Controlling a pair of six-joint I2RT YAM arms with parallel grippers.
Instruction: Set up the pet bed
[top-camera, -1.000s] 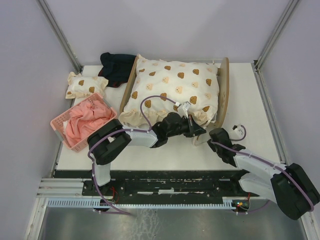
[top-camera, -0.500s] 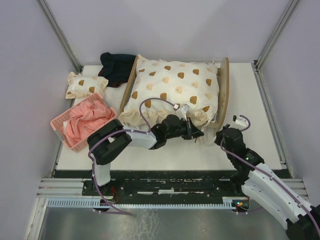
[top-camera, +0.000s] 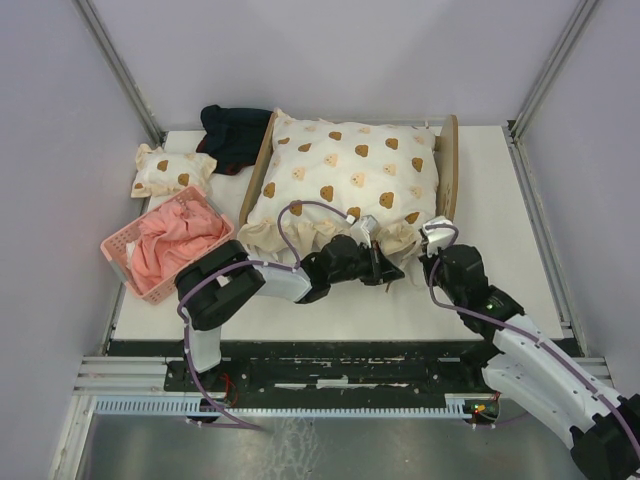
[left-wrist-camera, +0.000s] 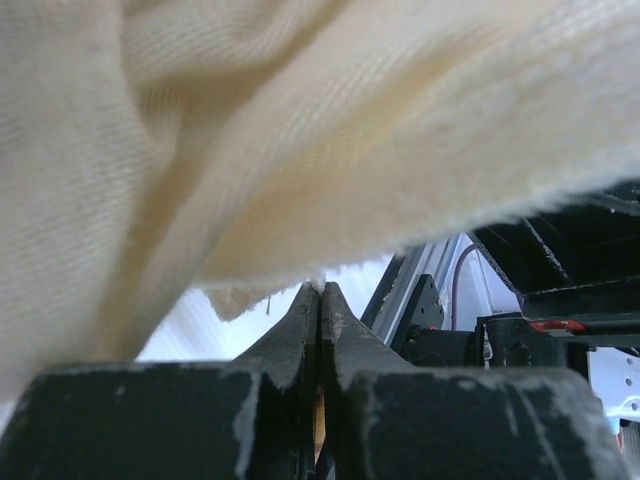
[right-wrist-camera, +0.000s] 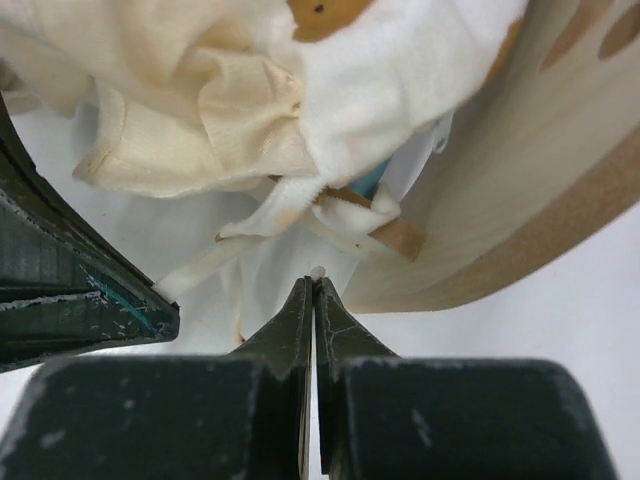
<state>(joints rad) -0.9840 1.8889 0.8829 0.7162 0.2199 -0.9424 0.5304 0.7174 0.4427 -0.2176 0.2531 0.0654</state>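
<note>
The pet bed's plywood frame (top-camera: 449, 180) stands at the back middle, under a cream bear-print quilt (top-camera: 345, 175) that hides the mattress from above. My left gripper (top-camera: 385, 270) is at the quilt's front right frill. In the left wrist view the left gripper (left-wrist-camera: 320, 286) has its jaws pressed together, with the frill's edge (left-wrist-camera: 300, 150) pinched at the tips. My right gripper (top-camera: 428, 245) is shut and empty beside the headboard's near end. In the right wrist view the right gripper (right-wrist-camera: 316, 280) points at the quilt corner (right-wrist-camera: 250, 110), the headboard (right-wrist-camera: 540, 190) and a sliver of blue mattress (right-wrist-camera: 372, 180).
A pink basket (top-camera: 122, 252) holding pink cloth stands at the left. A small bear-print pillow (top-camera: 172, 170) and a dark cloth (top-camera: 235, 135) lie at the back left. The left gripper's finger (right-wrist-camera: 70, 290) shows close by in the right wrist view.
My right gripper has risen beside the headboard's near end. My left gripper has drawn slightly toward me along the quilt's front edge.
</note>
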